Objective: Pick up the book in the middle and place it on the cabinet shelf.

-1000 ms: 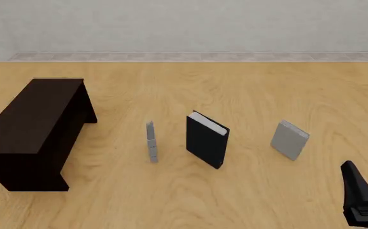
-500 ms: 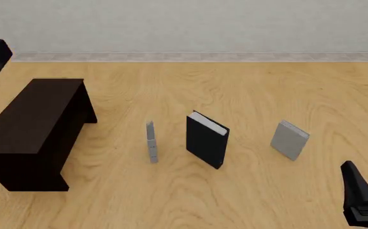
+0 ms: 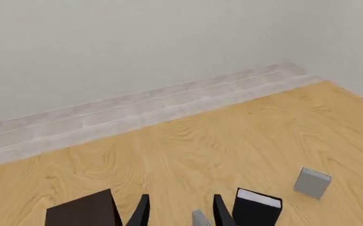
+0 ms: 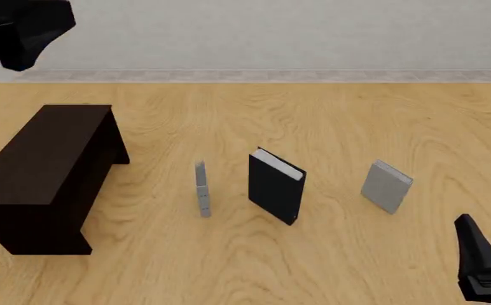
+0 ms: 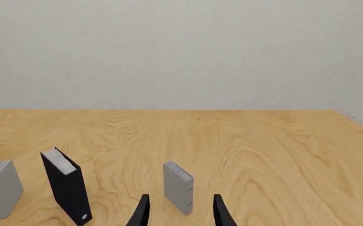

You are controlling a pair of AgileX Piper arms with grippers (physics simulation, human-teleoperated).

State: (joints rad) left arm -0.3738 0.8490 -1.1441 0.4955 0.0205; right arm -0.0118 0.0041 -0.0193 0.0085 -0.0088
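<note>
Black and hardcover, the book point(image 4: 276, 186) is standing upright on its lower edge near the middle of the wooden table point(image 4: 331, 121), white page edges showing along its top. A thin grey book point(image 4: 201, 189) is standing just beside it toward the table's left edge, and a smaller light-grey book point(image 4: 387, 186) is standing apart from it toward the right edge. The cabinet shelf point(image 4: 46, 171) is sitting near the left edge, well apart from all three books, with nothing resting on its flat top. The left gripper point(image 3: 177, 213) is hovering high over the far left corner, fingers spread and holding nothing. The right gripper point(image 5: 179, 214) is waiting low at the near right corner, fingers likewise parted and holding nothing.
</note>
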